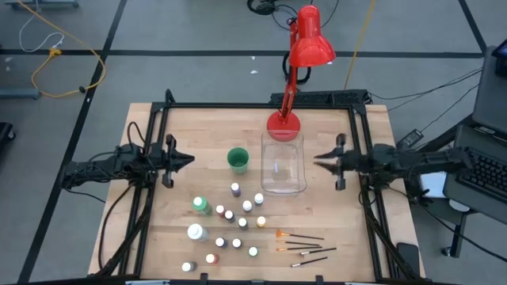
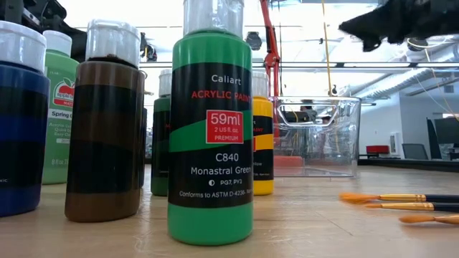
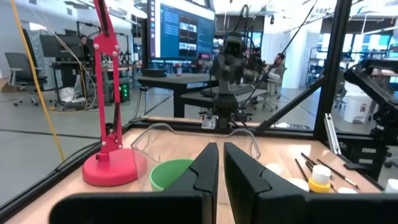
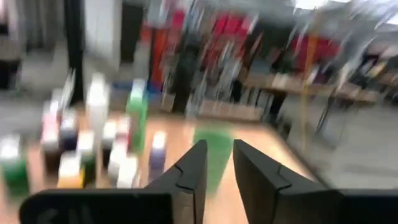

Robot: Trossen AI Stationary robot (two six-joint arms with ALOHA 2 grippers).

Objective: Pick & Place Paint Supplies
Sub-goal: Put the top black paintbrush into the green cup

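**The left arm waits at its side, the right arm is moving, nothing is picked yet**

In the high view the paint bottles point(image 1: 230, 226) stand in a loose group in the lower middle of the frame, on the wooden counter point(image 1: 158, 127), and the five brushes point(image 1: 305, 247) lie just to the right of them, orange tips pointing left. All of them are outside the clear bin point(image 1: 283, 166), which sits in the centre of the frame below the base of the red lamp point(image 1: 305, 55); the green cup point(image 1: 238, 161) stands just left of the bin.

The left claw point(image 1: 188, 158) hangs at the middle left, above the counter and well apart from the bottles; its fingers are almost together and hold nothing. The right claw point(image 1: 319, 162) hangs at the middle right, near the bin's right wall; its fingers stand a little apart, with a narrow gap between them, and they are empty too.

I judge that the task is at its very start, in the approach for a first pick. The next move asks one arm to travel down the frame toward the supplies, spread its fingers wider than a bottle cap, and come down over one bottle that stands at the edge of the group, so the neighbours are not knocked over.
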